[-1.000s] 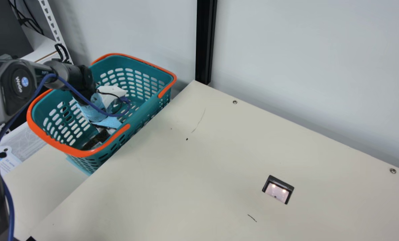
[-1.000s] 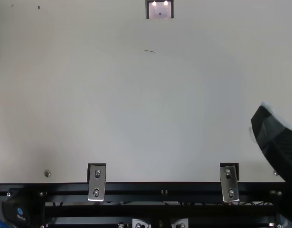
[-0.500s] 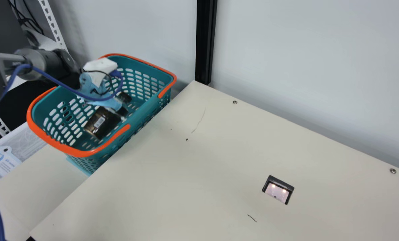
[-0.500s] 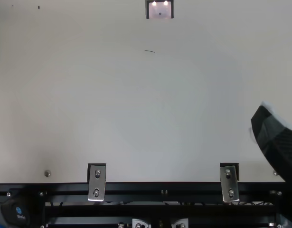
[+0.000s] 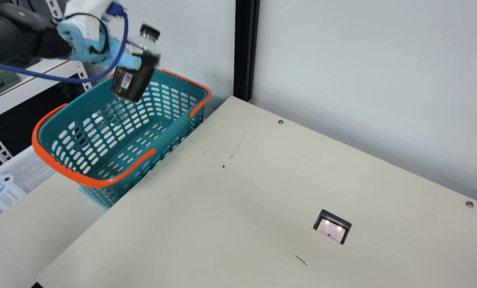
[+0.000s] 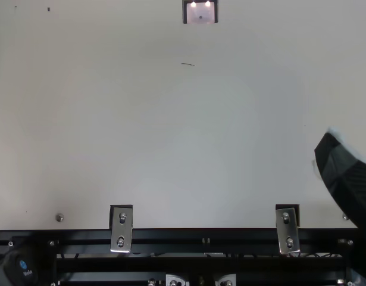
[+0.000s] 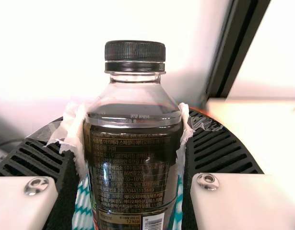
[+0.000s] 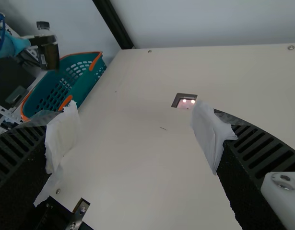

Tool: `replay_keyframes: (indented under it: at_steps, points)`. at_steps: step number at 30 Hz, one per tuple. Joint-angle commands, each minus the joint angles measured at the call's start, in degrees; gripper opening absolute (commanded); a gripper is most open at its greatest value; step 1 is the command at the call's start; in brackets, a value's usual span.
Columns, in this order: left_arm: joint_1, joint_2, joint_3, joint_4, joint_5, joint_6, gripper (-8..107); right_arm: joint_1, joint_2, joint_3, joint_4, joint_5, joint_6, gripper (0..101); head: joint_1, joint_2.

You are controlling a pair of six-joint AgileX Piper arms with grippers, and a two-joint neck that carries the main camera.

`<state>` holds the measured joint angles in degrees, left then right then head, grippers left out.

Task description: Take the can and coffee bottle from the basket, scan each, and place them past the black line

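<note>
Grips coffee bottle at middle with left end effector, probably leaving barcode free; holds right end effector wide.

A cream table with a small scanner window.

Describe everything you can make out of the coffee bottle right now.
The coffee bottle looks like clear plastic, with a ribbed black cap in place. Dark liquid reaches its sloping shoulders; the dark label bears small print and a barcode. The left pincer grips it from both sides, white wrapping against it. In the main view it hangs raised above the basket's floor, tilted, cap toward the right.
</note>
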<state>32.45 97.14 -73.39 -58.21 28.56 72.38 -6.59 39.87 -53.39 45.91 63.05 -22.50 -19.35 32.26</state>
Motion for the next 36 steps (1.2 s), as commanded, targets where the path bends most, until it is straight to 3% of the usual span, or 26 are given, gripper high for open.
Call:
replay_keyframes:
  at_steps: [1,6,16,36]
  points:
    - [-1.1,-2.7,0.8,-7.0,-0.6,-0.4,10,0.0,0.0,0.0,0.0,0.0,0.0,101,-1.2,1.1]
    - [-5.1,-7.6,4.0,-12.4,-3.0,-3.0,10,0.0,0.0,0.0,0.0,0.0,0.0,101,-0.5,-2.1]
    - [-15.7,-16.2,9.8,-18.3,-9.5,-13.4,10,0.0,0.0,0.0,0.0,0.0,0.0,101,0.4,-17.5]
    - [-38.4,-23.7,15.0,-16.5,-18.0,-42.5,10,0.0,0.0,0.0,0.0,0.0,0.0,101,4.7,-42.7]
